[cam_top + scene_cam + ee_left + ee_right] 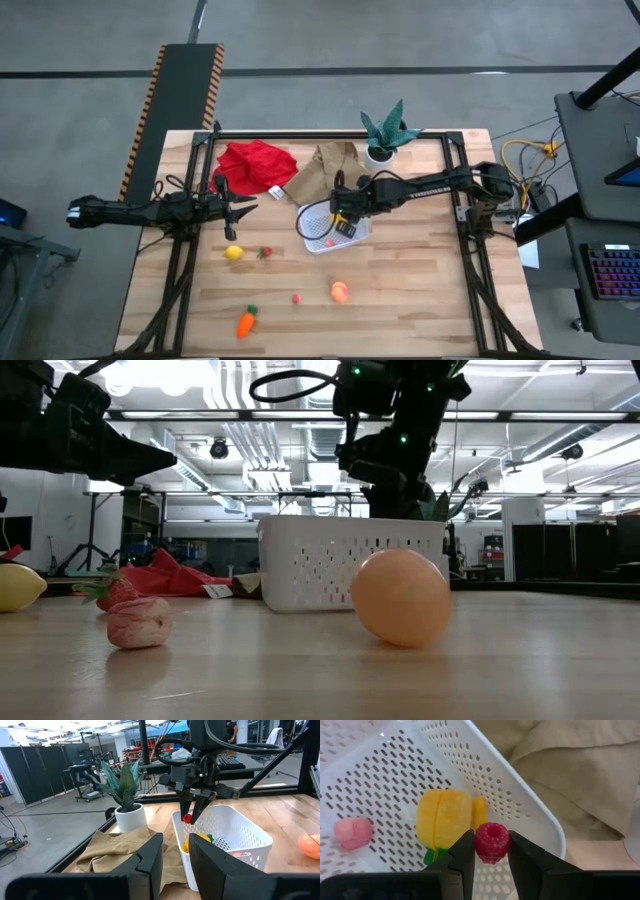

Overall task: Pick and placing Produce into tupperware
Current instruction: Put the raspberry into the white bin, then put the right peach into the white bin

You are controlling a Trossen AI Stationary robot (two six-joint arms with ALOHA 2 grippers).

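From above, the right claw (343, 222) hangs over the white perforated container (318, 240) at frame centre, so it should release only once well inside the rim. Its wrist view shows the red raspberry (491, 842) pinched between the fingers above the yellow pepper (442, 820) and a pink piece (353, 832). The left claw (243, 208) waits mid-left over the worktop (400, 310), narrow and empty.

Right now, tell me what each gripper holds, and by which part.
The right gripper pinches a red raspberry by its sides, above the white basket. The left gripper holds nothing.
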